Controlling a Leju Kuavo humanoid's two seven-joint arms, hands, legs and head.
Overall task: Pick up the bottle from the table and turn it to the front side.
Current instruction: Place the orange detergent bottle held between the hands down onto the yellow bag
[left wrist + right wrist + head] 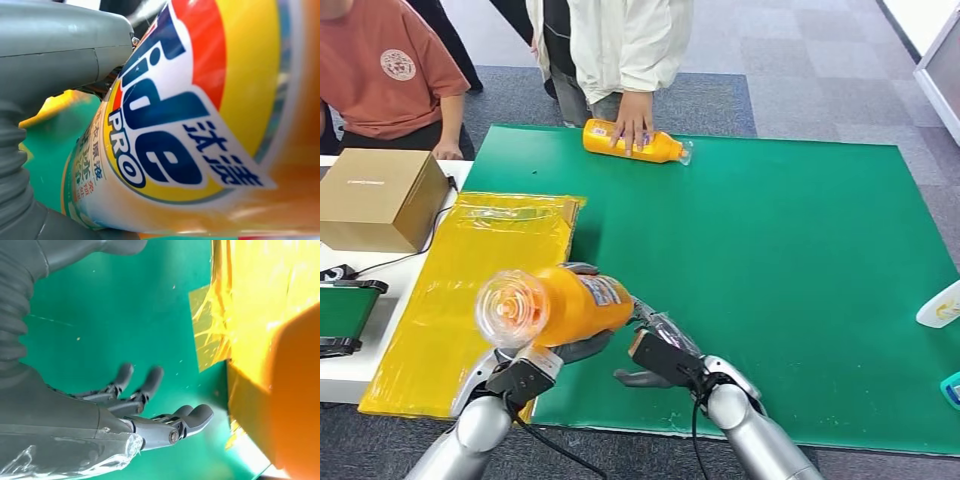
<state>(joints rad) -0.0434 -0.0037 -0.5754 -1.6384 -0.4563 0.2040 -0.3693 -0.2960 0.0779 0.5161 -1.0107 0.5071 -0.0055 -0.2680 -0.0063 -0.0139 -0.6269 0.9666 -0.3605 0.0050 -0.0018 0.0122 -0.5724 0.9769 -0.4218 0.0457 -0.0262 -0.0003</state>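
My left hand (546, 362) holds an orange detergent bottle (569, 305) lifted above the edge of the yellow plastic sheet, its clear cap end pointing toward the camera. In the left wrist view the bottle's label (177, 135) with blue lettering faces the camera, with my left hand (56, 55) beside it. My right hand (660, 355) hovers just right of the bottle with fingers spread, holding nothing. In the right wrist view the right hand (124, 415) is over the mat, apart from the orange bottle (298, 395). A second orange bottle (633, 142) lies at the mat's far edge under a person's hand (632, 120).
A yellow plastic sheet (471, 290) lies left of the mat. A cardboard box (380, 198) stands on the white table at far left. Two people stand behind the table. A white and a teal object (945, 310) sit at the mat's right edge.
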